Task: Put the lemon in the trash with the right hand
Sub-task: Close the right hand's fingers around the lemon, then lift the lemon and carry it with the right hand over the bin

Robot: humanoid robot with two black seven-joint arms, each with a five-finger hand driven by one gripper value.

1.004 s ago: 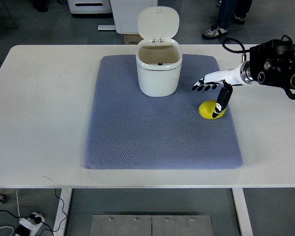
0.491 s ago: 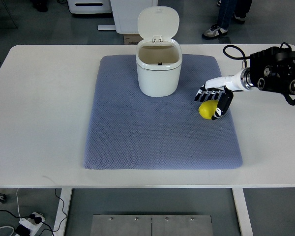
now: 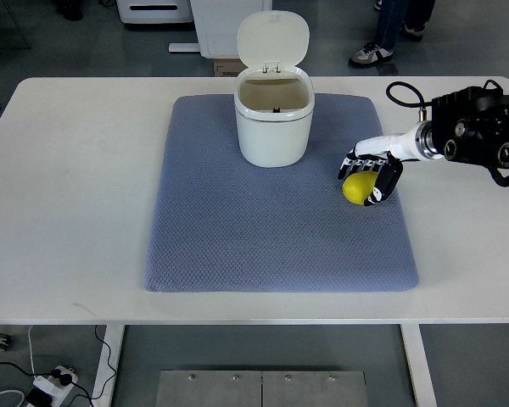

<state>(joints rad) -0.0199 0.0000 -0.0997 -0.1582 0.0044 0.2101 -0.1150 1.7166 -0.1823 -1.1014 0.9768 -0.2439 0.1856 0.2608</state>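
Yellow lemon [image 3: 357,188] sits on the grey mat [image 3: 280,237], right of the open trash bin [image 3: 274,119]. My right hand [image 3: 371,172] fingers curl around it, grip looks partial; round skin could slip or roll when lifted.

A: Floor? 
B: Dark grey floor [image 3: 85,38], smooth, evenly lit. A white surface [image 3: 68,186] fills most of the view, on white legs [image 3: 110,360].

A: Behind it? 
B: White cabinet base [image 3: 216,25], a cardboard box [image 3: 227,66] beside it, a person's legs and shoes [image 3: 382,42] at top right.

A: Underneath? 
B: Power strip [image 3: 51,381] with cables at bottom left; metal plate [image 3: 261,388] at the bottom edge.
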